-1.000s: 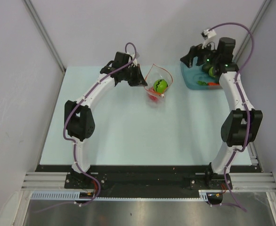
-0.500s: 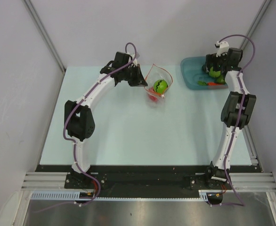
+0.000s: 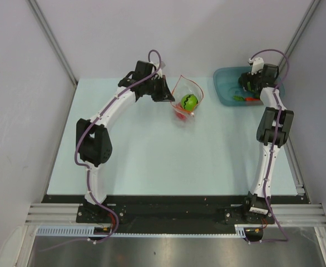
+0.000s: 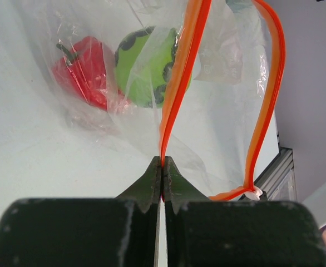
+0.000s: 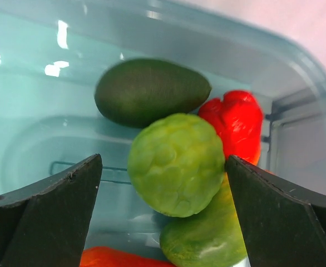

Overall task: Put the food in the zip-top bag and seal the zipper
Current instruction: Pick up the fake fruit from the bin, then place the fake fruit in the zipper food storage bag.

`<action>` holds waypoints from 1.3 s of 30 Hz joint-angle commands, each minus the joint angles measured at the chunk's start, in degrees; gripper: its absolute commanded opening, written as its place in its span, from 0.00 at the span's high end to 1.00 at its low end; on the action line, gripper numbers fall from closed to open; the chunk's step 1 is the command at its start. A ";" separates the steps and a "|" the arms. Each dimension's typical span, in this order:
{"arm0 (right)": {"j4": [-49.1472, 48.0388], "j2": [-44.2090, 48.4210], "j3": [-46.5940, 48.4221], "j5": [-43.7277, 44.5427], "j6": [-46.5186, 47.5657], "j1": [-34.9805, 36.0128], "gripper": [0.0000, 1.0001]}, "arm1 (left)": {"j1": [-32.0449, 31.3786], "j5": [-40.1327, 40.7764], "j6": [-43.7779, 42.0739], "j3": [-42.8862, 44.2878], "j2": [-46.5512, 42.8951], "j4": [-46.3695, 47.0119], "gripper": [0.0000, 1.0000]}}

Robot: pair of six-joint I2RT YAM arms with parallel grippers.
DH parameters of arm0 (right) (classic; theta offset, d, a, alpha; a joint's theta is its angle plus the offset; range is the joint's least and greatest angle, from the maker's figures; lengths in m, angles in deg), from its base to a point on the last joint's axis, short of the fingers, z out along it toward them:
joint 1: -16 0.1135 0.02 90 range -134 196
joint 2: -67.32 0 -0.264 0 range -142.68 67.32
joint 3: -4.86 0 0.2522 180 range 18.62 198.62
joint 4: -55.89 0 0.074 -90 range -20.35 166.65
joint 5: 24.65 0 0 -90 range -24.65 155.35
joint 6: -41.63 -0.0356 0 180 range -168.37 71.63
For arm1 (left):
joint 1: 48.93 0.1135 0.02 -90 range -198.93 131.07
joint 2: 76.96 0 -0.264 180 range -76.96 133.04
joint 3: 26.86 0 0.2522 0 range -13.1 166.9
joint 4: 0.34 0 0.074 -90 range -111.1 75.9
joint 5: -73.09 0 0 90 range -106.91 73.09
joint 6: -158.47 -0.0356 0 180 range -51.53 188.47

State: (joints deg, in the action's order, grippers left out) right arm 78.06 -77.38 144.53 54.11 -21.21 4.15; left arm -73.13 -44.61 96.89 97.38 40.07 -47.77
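Note:
The clear zip-top bag (image 3: 186, 99) stands open at the table's far middle, with a green striped ball (image 3: 189, 102) and a red piece (image 3: 180, 113) inside. My left gripper (image 3: 167, 93) is shut on the bag's red-orange zipper strip (image 4: 177, 83) and holds the mouth open; the ball (image 4: 152, 67) and the red piece (image 4: 85, 69) show through the plastic. My right gripper (image 3: 251, 84) is open, low in the teal tray (image 3: 225, 83). A bumpy light-green ball (image 5: 177, 164) lies between its fingers, beside a dark green piece (image 5: 152, 92), a red piece (image 5: 235, 125) and a yellow-green piece (image 5: 207, 236).
An orange-red piece (image 5: 118, 258) lies at the tray's near side, and the carrot (image 3: 247, 99) shows in the top view. The tray sits at the far right corner, close to the frame post and wall. The left arm arches over the table's left part.
My right gripper has dropped from above the tray down into it, among the food. The left gripper and the bag have not moved.

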 commanded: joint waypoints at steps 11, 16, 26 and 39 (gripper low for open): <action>-2.52 -1.64 0.66 3.16 3.61 -0.09 0.28 | 0.12 -1.56 0.23 3.96 1.53 0.62 0.97; -4.01 5.81 -3.99 0.70 1.68 -0.01 0.50 | 0.12 -1.21 0.14 3.78 0.92 0.71 0.97; -0.50 27.60 -13.93 -13.78 -6.50 2.62 0.75 | -0.84 -1.39 0.75 2.38 -1.10 1.59 0.97; 1.43 50.66 -30.37 -30.85 -18.19 20.28 0.78 | -1.19 -2.71 1.28 1.15 -3.56 2.20 0.99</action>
State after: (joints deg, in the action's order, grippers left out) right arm 77.07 -27.92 116.13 29.54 -35.48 19.64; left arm -74.10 -45.70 97.09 98.34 40.90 -47.57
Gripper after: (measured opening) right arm 0.691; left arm 0.021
